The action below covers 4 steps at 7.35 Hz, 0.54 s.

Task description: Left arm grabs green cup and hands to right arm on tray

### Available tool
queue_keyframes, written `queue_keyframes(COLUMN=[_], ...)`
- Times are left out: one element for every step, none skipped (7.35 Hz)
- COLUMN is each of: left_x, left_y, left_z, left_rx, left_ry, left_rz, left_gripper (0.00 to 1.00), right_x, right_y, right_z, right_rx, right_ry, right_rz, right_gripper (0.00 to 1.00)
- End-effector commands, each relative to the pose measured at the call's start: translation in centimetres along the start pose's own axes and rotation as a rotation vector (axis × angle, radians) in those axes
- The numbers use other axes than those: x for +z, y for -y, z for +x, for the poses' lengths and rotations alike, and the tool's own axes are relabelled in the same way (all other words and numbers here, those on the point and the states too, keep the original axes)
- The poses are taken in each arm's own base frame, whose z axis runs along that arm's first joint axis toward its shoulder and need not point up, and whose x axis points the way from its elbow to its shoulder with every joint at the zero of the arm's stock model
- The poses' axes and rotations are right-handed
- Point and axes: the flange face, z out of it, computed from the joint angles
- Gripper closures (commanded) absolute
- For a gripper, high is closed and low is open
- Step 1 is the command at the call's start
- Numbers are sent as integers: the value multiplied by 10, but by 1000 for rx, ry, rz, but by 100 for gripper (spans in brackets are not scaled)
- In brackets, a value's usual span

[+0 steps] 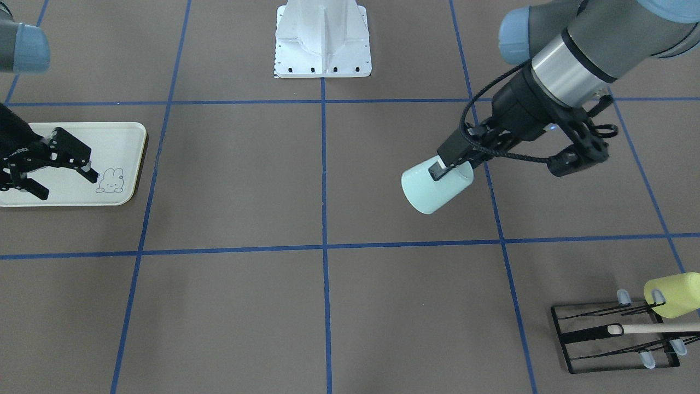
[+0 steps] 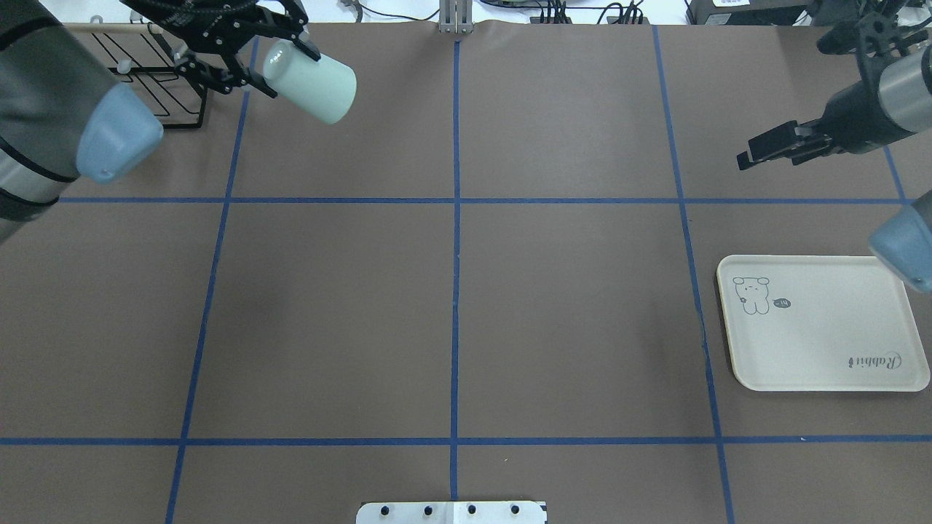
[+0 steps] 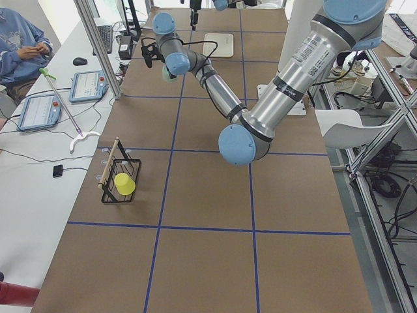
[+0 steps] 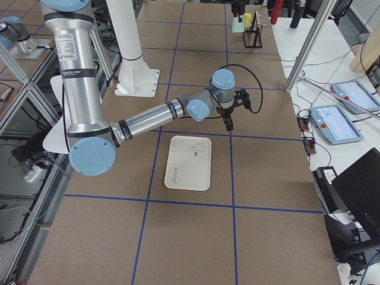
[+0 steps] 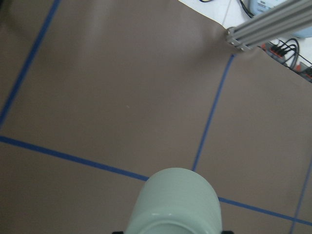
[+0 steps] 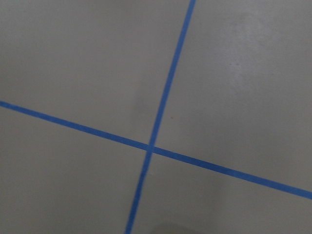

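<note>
My left gripper point(image 1: 445, 167) is shut on the pale mint-green cup point(image 1: 436, 190). It holds the cup on its side above the table, one finger on each outer side. In the overhead view the cup point(image 2: 312, 81) and left gripper point(image 2: 280, 65) are at the far left. The left wrist view shows the cup point(image 5: 175, 200) at its bottom edge. My right gripper point(image 1: 66, 186) is open and empty, hovering beside the cream tray point(image 1: 123, 137). In the overhead view the right gripper point(image 2: 757, 153) is beyond the tray point(image 2: 823, 349). The two grippers are far apart.
A black wire rack point(image 1: 612, 339) with a wooden dowel holds a yellow-green cup point(image 1: 672, 295) near the left arm's side. The white robot base point(image 1: 322, 38) stands at the table's middle edge. Blue tape lines grid the brown table. An operator point(image 3: 19, 39) sits beside it.
</note>
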Motion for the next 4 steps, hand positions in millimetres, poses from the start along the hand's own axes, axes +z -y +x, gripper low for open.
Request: queue_keyframes(left_x=[11,11,24,29], left_y=[-47,-51,-78,-95], left_z=[8,9,11,15], left_rx=[-86,-79,-109,-158], left_ry=[-160,-195,-240,-350], left_rz=[-114,-133,-196,-198], left_gripper=[100,100,100,100], right_x=[14,16,12,4], right_y=[-12,-14,-11,-14], right_z=[-54,-83,-118,-137], right_rx=[118,170,262,310], right_ry=[141,204,276,358], right_rz=[24,19,14,15], right_gripper=[0,0,0,0])
